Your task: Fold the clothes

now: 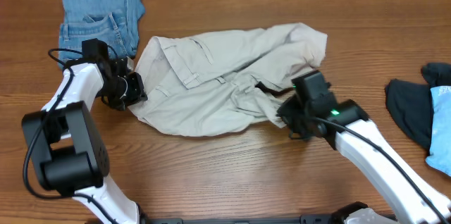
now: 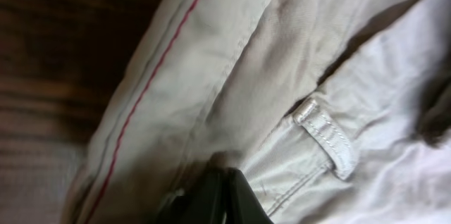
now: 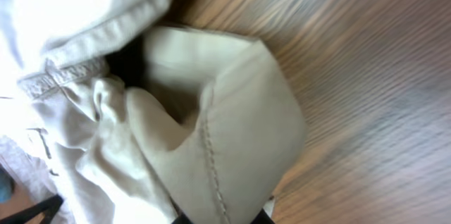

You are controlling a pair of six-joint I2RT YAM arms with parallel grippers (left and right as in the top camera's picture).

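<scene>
The cream-beige shorts [image 1: 218, 79] lie crumpled across the middle of the wooden table. My left gripper [image 1: 130, 90] is at their left edge, shut on the fabric; its wrist view shows the waistband with a belt loop [image 2: 328, 136] and a red-stitched seam, with my dark fingers [image 2: 222, 199] closed together on the cloth. My right gripper [image 1: 292, 111] is at the shorts' right lower edge, shut on a fold of the hem [image 3: 246, 132], which drapes over the fingers [image 3: 222, 217]. Blue denim [image 1: 99, 16] lies at the far left.
A dark garment [image 1: 409, 108] with a light-blue piece [image 1: 442, 122] on it lies at the right edge. The denim sits just behind my left arm. Bare wood shows along the front of the table [image 1: 211, 175].
</scene>
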